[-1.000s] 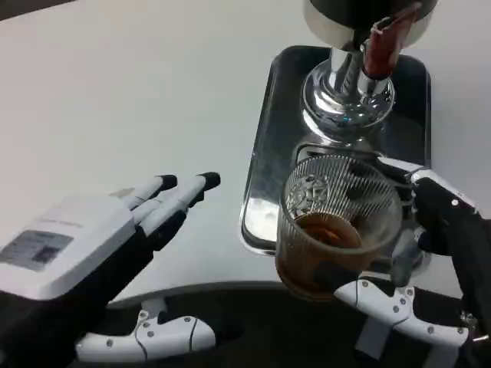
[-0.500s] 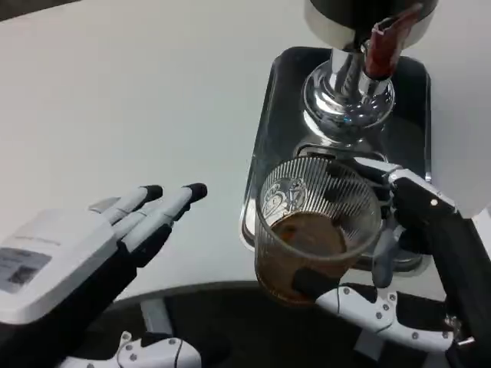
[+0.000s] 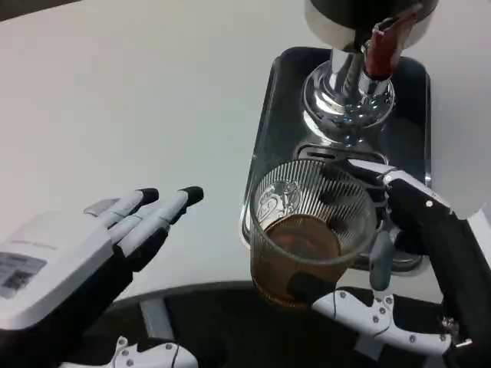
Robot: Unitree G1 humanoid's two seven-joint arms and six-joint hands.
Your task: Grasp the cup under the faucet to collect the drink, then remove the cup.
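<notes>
I am holding the cup (image 3: 313, 230) in my right hand (image 3: 414, 261), my fingers (image 3: 349, 307) wrapping around its ribbed glass wall from the right and from underneath, so the grasp is looking done. The cup is carrying brown drink in its lower part, which I am taking to mean the collecting is finished too. It is held in the air above the near edge of the metal tray (image 3: 265, 146), in front of the chrome base of the dispenser (image 3: 349, 92), and no longer under the faucet (image 3: 381, 46) with its red handle, which is standing further back at the top of the picture; nothing is running from it that I can make out. So I am judging myself to be in the last part, the removing: what is remaining is carrying the cup clear of the tray and setting it on the white counter (image 3: 115, 100), keeping it level so the drink is not slopping. My left hand (image 3: 84, 245) is hovering over the counter well to the left of the cup, its fingers stretched out, apart and holding nothing.
</notes>
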